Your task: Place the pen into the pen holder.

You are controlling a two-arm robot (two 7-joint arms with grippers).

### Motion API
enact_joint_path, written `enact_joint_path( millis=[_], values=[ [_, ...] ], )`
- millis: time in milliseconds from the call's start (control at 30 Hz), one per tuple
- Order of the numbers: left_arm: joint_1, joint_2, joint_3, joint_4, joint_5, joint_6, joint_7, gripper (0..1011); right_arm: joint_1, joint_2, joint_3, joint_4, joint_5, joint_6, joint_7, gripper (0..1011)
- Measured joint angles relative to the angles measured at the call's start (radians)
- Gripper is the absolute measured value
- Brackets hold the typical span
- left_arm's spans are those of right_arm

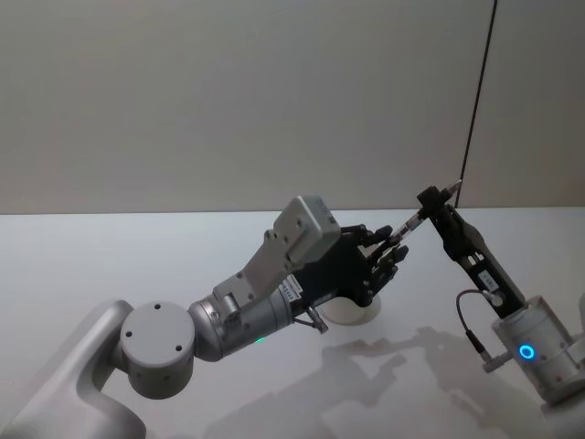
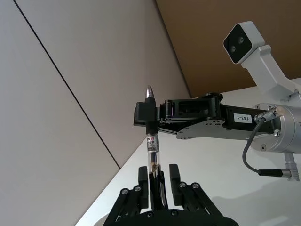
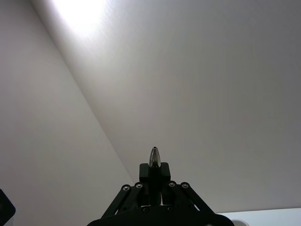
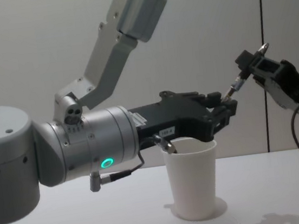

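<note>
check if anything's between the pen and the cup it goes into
The left gripper does: it hangs over the mouth of the pen holder, fingers open around the lower end of the pen, which the right gripper holds aloft, off to the holder's right. Nothing else visible.

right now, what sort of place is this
Probably a robot test bench: plain white table, plain grey wall panels, one white paper cup, and a clear plastic pen held by the right tool, left tool open around it.

pen (image 2: 152,141) tilted midair, tip up — white tapered pen holder (image 4: 194,183) stands upright.
</note>
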State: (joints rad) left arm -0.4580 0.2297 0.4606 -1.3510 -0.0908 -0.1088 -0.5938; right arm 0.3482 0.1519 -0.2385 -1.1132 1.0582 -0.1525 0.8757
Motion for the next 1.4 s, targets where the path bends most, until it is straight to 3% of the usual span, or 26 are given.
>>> enact_joint_path(
  millis=[467,533,767,1400],
  values=[
    [0.0,-0.001,0.0,0.0,0.0,0.0,0.0,693,-0.006,0.006,0.0,-0.012,-0.011,-0.005,-0.004,123],
    [0.0,-0.001,0.0,0.0,0.0,0.0,0.0,795,-0.008,0.009,0.0,-0.016,-0.015,-0.005,-0.005,123],
    [0.0,-0.001,0.0,0.0,-0.001,0.0,0.0,971,-0.015,0.018,0.005,-0.032,-0.032,-0.007,-0.013,123],
    [0.0,-0.001,0.0,-0.001,-0.001,0.0,0.001,1003,-0.043,0.063,0.031,-0.118,-0.095,-0.007,-0.049,123]
  ],
)
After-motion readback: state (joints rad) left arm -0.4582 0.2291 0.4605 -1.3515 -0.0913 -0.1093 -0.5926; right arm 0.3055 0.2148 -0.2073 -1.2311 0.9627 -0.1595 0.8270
